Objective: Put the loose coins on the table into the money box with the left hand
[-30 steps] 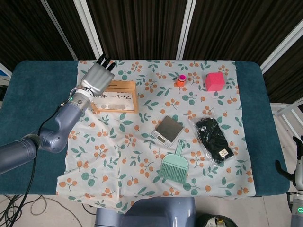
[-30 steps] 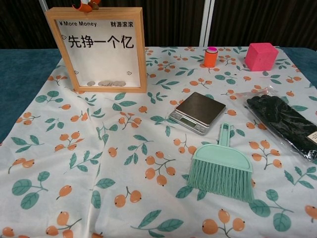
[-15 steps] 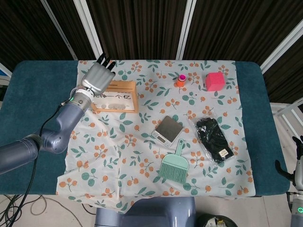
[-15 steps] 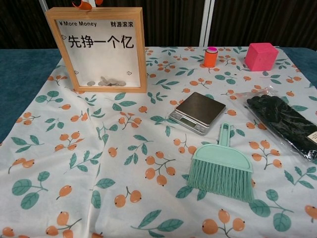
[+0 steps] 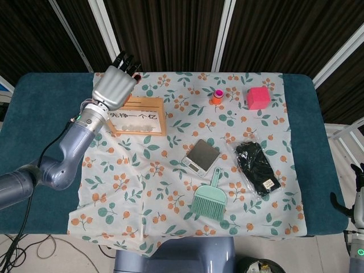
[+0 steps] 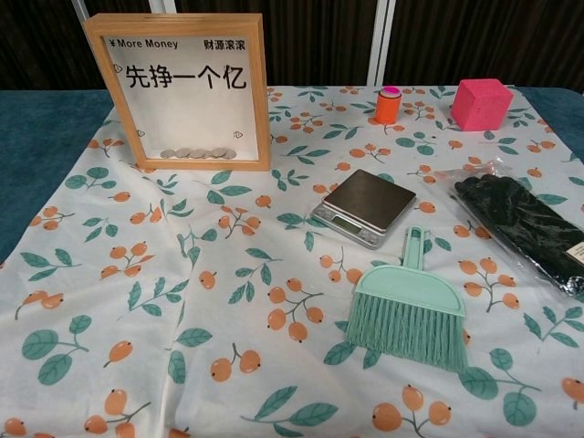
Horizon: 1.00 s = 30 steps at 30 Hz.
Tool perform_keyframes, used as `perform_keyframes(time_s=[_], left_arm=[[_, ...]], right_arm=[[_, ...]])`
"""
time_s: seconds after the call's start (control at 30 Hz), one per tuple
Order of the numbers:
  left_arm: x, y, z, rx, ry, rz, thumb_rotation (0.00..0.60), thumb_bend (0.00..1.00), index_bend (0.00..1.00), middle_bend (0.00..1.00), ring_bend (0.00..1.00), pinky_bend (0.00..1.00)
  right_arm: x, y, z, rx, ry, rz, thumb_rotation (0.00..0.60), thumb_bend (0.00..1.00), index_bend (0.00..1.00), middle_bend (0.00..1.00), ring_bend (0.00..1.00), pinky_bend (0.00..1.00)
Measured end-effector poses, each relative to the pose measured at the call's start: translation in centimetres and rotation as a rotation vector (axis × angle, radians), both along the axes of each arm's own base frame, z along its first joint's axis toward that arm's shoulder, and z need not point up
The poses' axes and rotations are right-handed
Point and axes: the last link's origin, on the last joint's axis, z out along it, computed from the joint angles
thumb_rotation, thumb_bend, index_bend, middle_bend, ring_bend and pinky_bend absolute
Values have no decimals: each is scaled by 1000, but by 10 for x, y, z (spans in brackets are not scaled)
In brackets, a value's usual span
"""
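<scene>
The left hand (image 5: pixel 115 86) is hovering over the back top edge of the money box (image 6: pixel 179 89), at about ten o'clock on the bench (image 5: pixel 45 108) as the head view shows it. Its back is facing the camera, and its dark fingers (image 5: pixel 126 60) are pointing toward twelve o'clock, lying side by side; whether they are pinching anything underneath, I cannot tell. The chest view is not showing the hand at all.

The box is standing upright, a wooden frame with a clear front, its long axis running from nine to three o'clock. A row of coins (image 6: pixel 196 153) is lying along its inside floor. No loose coin is showing anywhere on the floral cloth (image 6: pixel 228 301) in either view, so by my reading the task is looking nearly or wholly finished.

If another coin does turn up, the left hand is far the nearer one. The right hand (image 5: pixel 358 190) is sitting barely in frame at the far four o'clock edge, too little of it showing to read its fingers.

Room for moving is generous at six o'clock from the box, where bare cloth is stretching out; the scale (image 6: pixel 364 206), brush (image 6: pixel 407 310), orange bottle (image 6: pixel 388 104), pink cube (image 6: pixel 481 102) and black packet (image 6: pixel 529 224) are all lying well apart toward three o'clock.
</scene>
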Motion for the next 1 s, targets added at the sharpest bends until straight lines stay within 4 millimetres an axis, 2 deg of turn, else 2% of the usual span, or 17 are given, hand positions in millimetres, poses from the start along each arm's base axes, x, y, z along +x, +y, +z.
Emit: perform_keyframes(time_s=[0.07,0.17,0.33,0.5,0.67,0.8,1.0], left_arm=[[-8,-10,9,16,-53,-7,600,354,319,92,0,0],[-31,-30,24,41,-154,-2,600,355,283,74,0,0],[-90,-75,41,66,-301,52,600,355,219,12,0,0],[-152,-126,39,52,-393,168,600,355,172,0,0,0],[-184,-157,34,42,-444,224,600,356,157,0,0,0],[-215,-189,27,39,-491,291,600,356,157,0,0,0],[-241,-226,17,33,-508,314,600,355,157,0,0,0]], right_arm=[[0,0,0,1,3,4,600,394,141,75,59,0],[1,-1,1,4,13,14,600,395,141,75,59,0],[3,-2,3,25,45,56,600,394,141,74,59,0],[6,-3,6,79,108,131,600,394,141,74,59,0],[8,-4,7,131,160,198,600,394,141,74,50,0],[11,-4,6,176,205,258,600,395,141,73,37,0],[11,-5,4,216,254,304,600,394,141,73,35,0]])
